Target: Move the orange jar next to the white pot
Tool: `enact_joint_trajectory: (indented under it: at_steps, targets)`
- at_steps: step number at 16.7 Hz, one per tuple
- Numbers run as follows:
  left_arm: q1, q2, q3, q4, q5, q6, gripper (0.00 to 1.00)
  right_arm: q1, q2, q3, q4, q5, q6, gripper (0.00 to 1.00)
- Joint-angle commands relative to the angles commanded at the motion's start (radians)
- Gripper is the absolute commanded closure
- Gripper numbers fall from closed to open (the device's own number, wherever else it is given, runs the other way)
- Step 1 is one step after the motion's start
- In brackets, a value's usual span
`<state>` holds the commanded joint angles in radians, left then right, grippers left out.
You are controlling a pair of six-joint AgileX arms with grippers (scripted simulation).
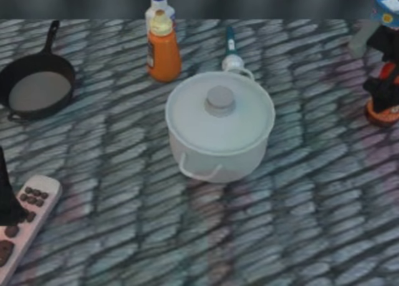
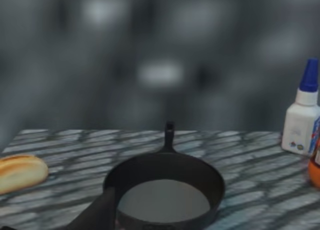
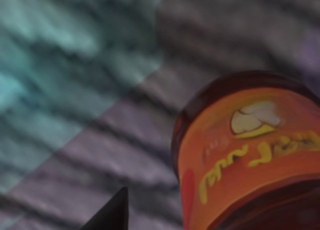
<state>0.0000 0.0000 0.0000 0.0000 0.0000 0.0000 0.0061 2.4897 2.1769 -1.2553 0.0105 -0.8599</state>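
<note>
The orange jar (image 1: 381, 113) stands at the far right edge of the counter (image 1: 312, 224), well apart from the white pot (image 1: 219, 126), which sits near the middle with its lid on and one loop handle facing the near edge. In the top view only the jar's lower rim shows, because the right gripper (image 1: 383, 80) hangs directly over it and covers the rest. The right wrist view shows the orange jar (image 3: 250, 150) close up, with its label band and yellow lettering, and one dark finger (image 3: 112, 212) beside it; whether the fingers are spread or pinching the jar cannot be told.

Behind the pot lie a white brush with a teal handle (image 1: 232, 55), an orange squeeze bottle (image 1: 163, 49) and a white bottle with a blue cap (image 1: 159, 2). A black frying pan (image 1: 37, 83) sits at the left.

The left gripper (image 1: 9, 205) is parked at the near left over a white remote (image 1: 28, 220); its fingers cannot be made out. Its wrist view also shows a bread roll (image 2: 20, 172).
</note>
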Motion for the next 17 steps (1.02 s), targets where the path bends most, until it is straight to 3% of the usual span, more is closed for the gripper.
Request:
enact_joint_trajectory:
  at_steps: [10, 17]
  targets:
    - [0.000, 0.000, 0.000, 0.000, 0.000, 0.000, 0.00, 0.000, 0.000, 0.000, 0.000, 0.000, 0.000, 0.98]
    - [0.000, 0.000, 0.000, 0.000, 0.000, 0.000, 0.00, 0.000, 0.000, 0.000, 0.000, 0.000, 0.000, 1.00]
